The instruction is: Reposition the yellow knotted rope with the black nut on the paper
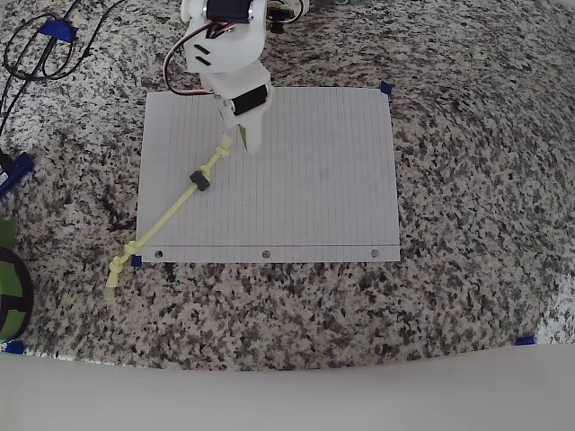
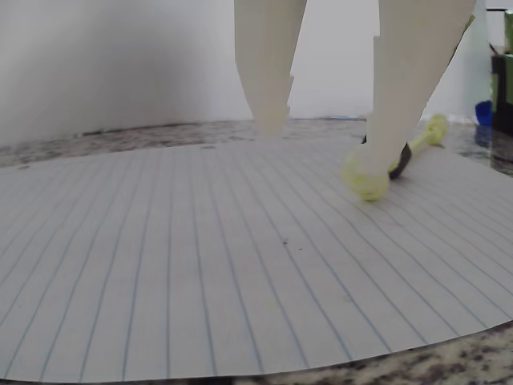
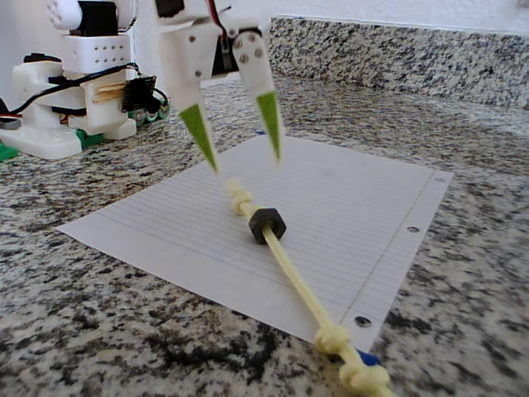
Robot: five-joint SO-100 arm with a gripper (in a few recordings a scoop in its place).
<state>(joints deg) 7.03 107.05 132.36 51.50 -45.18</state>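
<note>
The yellow knotted rope [image 1: 171, 214] lies diagonally across the left part of the paper [image 1: 305, 180]. Its lower knotted end runs off the paper's lower-left corner onto the granite. The black nut [image 1: 199, 180] is threaded on the rope close to its upper knot [image 3: 238, 198]. My white gripper [image 1: 241, 139] hangs open just over that upper knot, gripping nothing. In the fixed view the gripper [image 3: 244, 161] has its green-tipped fingers [image 3: 207, 141] spread apart above the knot. In the wrist view the knot [image 2: 365, 180] sits at the foot of the right finger [image 2: 405, 88], with the nut [image 2: 401, 167] partly hidden behind it.
Speckled granite counter [image 1: 449, 296] surrounds the paper. Black cables [image 1: 36, 54] loop at the upper left, and a green and black object [image 1: 9, 287] sits at the left edge. Blue tape marks [image 1: 386, 88] lie near the paper's corners. The arm's base [image 3: 83, 91] stands behind the sheet.
</note>
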